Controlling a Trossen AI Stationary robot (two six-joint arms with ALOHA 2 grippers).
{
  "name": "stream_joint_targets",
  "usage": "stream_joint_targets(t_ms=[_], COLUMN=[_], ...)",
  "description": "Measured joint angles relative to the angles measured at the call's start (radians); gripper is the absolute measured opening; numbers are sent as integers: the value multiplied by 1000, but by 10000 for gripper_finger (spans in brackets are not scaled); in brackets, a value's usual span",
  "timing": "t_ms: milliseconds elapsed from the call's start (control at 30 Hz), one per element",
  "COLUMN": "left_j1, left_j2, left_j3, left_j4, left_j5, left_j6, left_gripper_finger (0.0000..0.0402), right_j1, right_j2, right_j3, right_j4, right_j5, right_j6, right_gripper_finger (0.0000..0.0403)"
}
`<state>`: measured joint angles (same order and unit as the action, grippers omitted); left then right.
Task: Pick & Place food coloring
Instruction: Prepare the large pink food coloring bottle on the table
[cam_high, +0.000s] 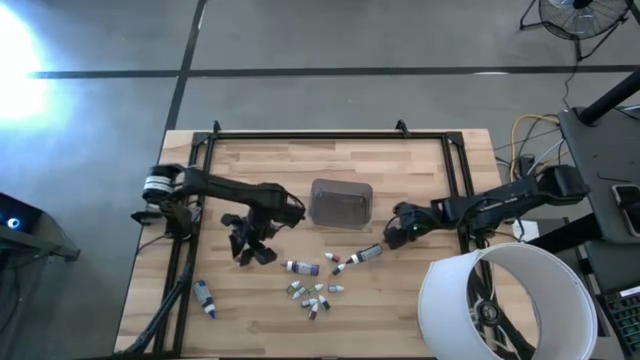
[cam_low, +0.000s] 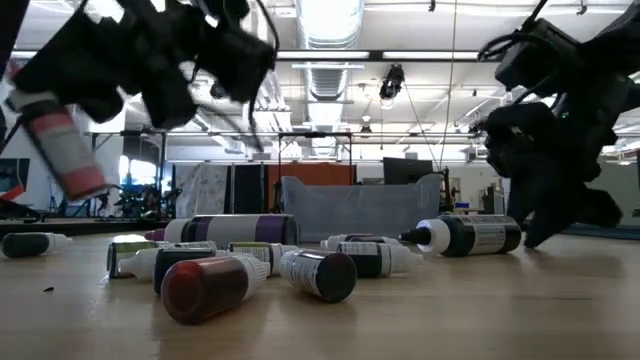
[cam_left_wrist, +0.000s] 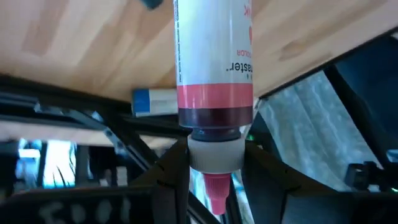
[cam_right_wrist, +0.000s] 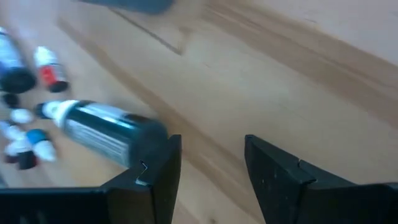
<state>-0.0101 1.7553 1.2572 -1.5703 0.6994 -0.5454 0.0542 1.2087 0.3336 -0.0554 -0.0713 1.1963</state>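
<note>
Wooden table (cam_high: 400, 310) holds a grey tub (cam_high: 341, 201) near its middle. At the tub's five to seven o'clock lies a pile of little bottles (cam_high: 315, 292). Left gripper (cam_high: 250, 245), at the tub's eight o'clock, is closed on a red bottle (cam_left_wrist: 214, 81) by its neck. Right gripper (cam_high: 399, 232) is open with nothing inside; a dark bottle (cam_right_wrist: 106, 132), maybe green, lies just beside its fingers.
</note>
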Motion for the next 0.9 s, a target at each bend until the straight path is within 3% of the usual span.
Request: stream_joint_targets(t_ms=[133,367,667,900], left_j1=[-12,-38,-84,-129], left_j2=[54,121,151,155], left_j3=[-55,-67,-94,-170], left_j4=[0,0,-1,-1], left_j5=[92,250,258,331], left_j6=[47,138,86,34], left_gripper_finger=[94,94,94,94], right_j1=[-6,-16,-16,-16], right_j2=[-4,2,5,5], right_j3=[1,1,0,0], right_j4=[129,173,278,362], right_j5=[16,35,63,75], right_j6=[-26,-35,-167,-263], right_gripper_finger=[169,169,169,169])
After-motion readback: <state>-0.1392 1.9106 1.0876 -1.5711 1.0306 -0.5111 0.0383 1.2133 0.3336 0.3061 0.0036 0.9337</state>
